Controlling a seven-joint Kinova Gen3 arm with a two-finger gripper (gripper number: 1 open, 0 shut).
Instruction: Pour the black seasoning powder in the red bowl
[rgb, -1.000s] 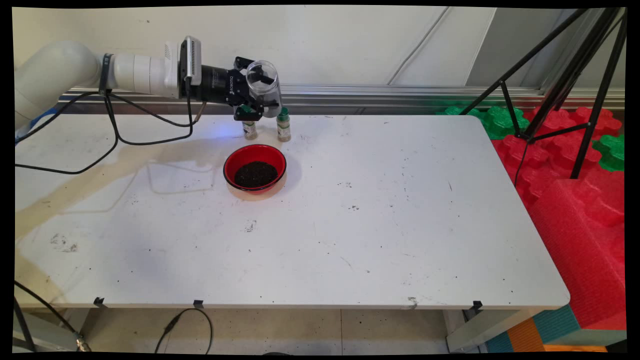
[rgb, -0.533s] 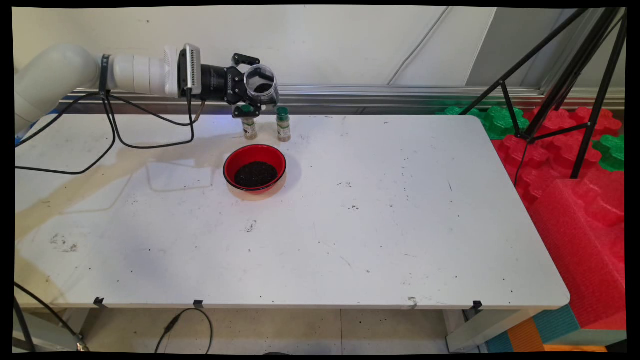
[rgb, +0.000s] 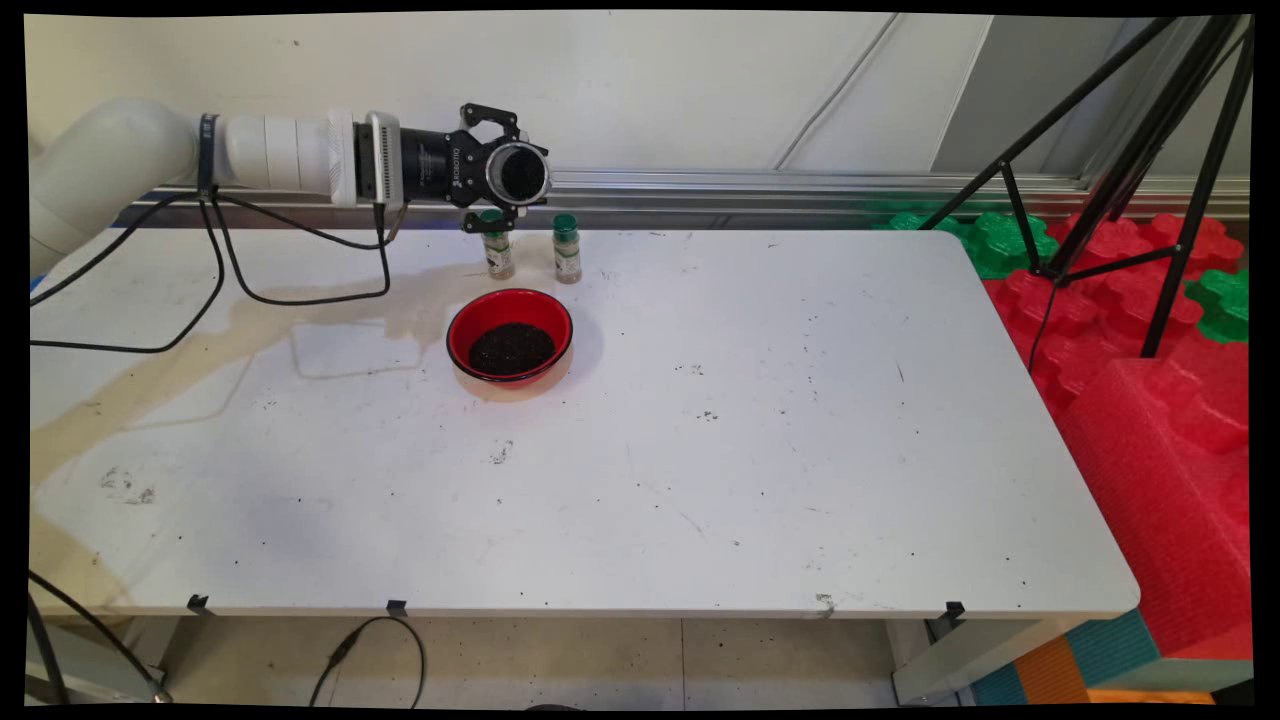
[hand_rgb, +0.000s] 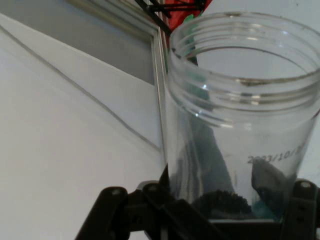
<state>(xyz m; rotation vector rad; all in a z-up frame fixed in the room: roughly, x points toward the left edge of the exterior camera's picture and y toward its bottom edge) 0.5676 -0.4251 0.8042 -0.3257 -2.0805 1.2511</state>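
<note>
Gripper (rgb: 507, 172): clamped on a clear plastic jar (hand_rgb: 240, 125), held level above the surface's (rgb: 700, 450) far edge, its open mouth facing the camera, only a dark residue left inside. Below: two green-capped spice bottles (rgb: 567, 248); nearer, a red bowl (rgb: 510, 336) of dark grains. Legible: "ROBOTIQ" on the gripper; a date, "2023/10/…", on the jar.

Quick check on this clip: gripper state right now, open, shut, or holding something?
Gripper: shut on the clear plastic jar, held lidless above the table's far side, a little dark material at its bottom.
</note>
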